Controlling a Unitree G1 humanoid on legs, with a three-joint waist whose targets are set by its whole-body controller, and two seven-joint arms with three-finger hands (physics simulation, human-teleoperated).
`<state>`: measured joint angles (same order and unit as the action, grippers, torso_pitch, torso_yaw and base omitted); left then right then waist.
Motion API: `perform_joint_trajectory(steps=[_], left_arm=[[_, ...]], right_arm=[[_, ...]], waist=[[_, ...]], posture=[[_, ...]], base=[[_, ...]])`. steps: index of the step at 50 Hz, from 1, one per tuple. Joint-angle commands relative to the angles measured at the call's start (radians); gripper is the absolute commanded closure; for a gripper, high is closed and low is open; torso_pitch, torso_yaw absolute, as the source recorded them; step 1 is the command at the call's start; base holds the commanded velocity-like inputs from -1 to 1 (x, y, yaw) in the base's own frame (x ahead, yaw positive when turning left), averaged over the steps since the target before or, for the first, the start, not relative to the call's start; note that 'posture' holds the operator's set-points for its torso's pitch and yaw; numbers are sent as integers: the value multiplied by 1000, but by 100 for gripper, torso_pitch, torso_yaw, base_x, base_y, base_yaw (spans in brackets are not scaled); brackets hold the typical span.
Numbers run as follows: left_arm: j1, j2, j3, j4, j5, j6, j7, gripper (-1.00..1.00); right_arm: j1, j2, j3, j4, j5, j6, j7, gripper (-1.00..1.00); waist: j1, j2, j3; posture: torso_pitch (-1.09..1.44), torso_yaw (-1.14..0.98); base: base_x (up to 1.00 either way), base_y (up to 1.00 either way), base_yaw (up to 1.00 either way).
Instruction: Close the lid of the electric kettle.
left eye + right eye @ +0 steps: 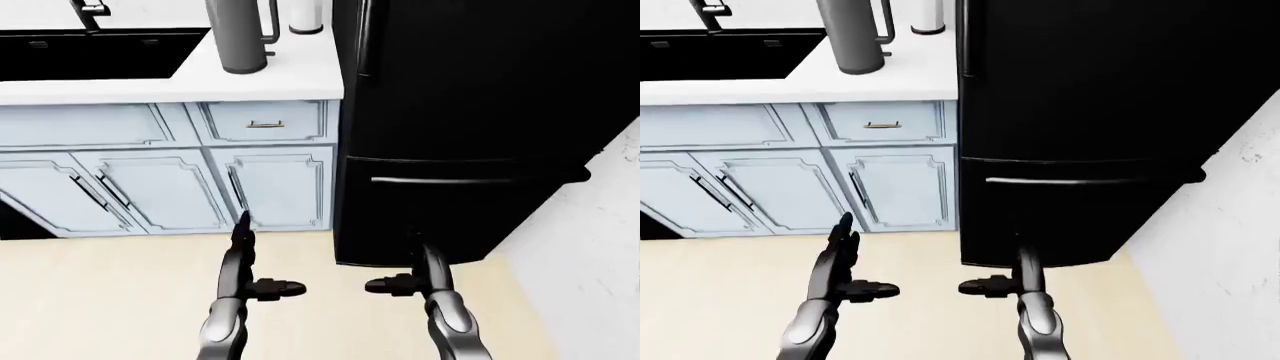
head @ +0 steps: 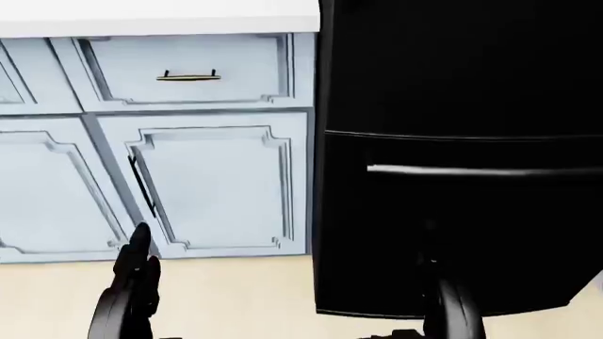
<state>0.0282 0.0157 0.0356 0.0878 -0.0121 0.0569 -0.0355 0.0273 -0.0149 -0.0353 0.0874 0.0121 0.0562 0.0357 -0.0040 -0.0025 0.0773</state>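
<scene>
A white countertop [image 1: 290, 75] ran along the top of the left-eye view, with a black sink [image 1: 95, 54] sunk into it at the upper left and a white cylinder [image 1: 305, 16] standing near its right end. Pale blue cabinets [image 1: 160, 187] with dark handles sat beneath, including a drawer [image 1: 265, 121] with a brass pull. A tall black refrigerator [image 1: 470, 120] stood directly right of them, above a light wood floor [image 1: 100, 300].

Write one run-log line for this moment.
kettle on counter, top out of view | left hand open, low | right hand open, low | no contact
</scene>
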Motion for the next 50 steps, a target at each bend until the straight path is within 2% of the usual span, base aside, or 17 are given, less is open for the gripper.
perform_joint_trajectory(steps=[1, 3, 4, 5, 7, 8, 24, 32, 42, 50], left_arm=[[-28, 4, 5, -75, -8, -60, -4, -100], [-21, 3, 0, -83, -6, -52, -6, -100], [-14, 2, -4, -93, -4, -46, -8, -100], [-16, 2, -4, -87, -1, -50, -8, -100], [-20, 3, -4, -94, -1, -40, -9, -100], [-22, 4, -2, -80, -2, -47, -11, -100], [-25, 6, 1, -70, 3, -50, -19, -100], [-22, 10, 11, -118, -6, -9, -23, -100], [-37, 32, 71, -215, -51, 80, -21, -100], [-69, 77, 172, -279, -130, 157, -11, -100]], right_arm=[[-30, -10, -1, -67, -11, -74, 1, -100], [-32, -12, -4, -61, -14, -76, 4, -100], [-33, -13, -9, -59, -11, -79, 7, -100], [-34, -12, -9, -56, -12, -82, 7, -100], [-29, -10, -7, -70, -15, -72, 6, -100], [-30, -10, -6, -71, -18, -71, 4, -100], [-35, -15, -8, -68, -48, -78, 3, -100], [-21, -22, -21, -125, -64, -48, 1, -100], [-24, -40, -77, -219, -34, 22, 16, -100], [-18, -54, -135, -368, 4, 133, 30, -100]], waist=[[-2, -8, -1], [8, -1, -61], [7, -1, -52], [6, -6, -17], [7, -8, -69], [8, -8, -74], [8, -4, -92], [8, -4, -87], [7, -4, -80], [7, -3, -76]], posture=[[0, 0], [0, 0], [0, 0], [0, 0], [0, 0], [0, 0], [0, 0], [0, 0], [0, 0], [0, 0]], base=[[0, 0, 0], [0, 0, 0], [0, 0, 0], [0, 0, 0], [0, 0, 0], [0, 0, 0], [0, 0, 0], [0, 0, 0], [0, 0, 0], [0, 0, 0]])
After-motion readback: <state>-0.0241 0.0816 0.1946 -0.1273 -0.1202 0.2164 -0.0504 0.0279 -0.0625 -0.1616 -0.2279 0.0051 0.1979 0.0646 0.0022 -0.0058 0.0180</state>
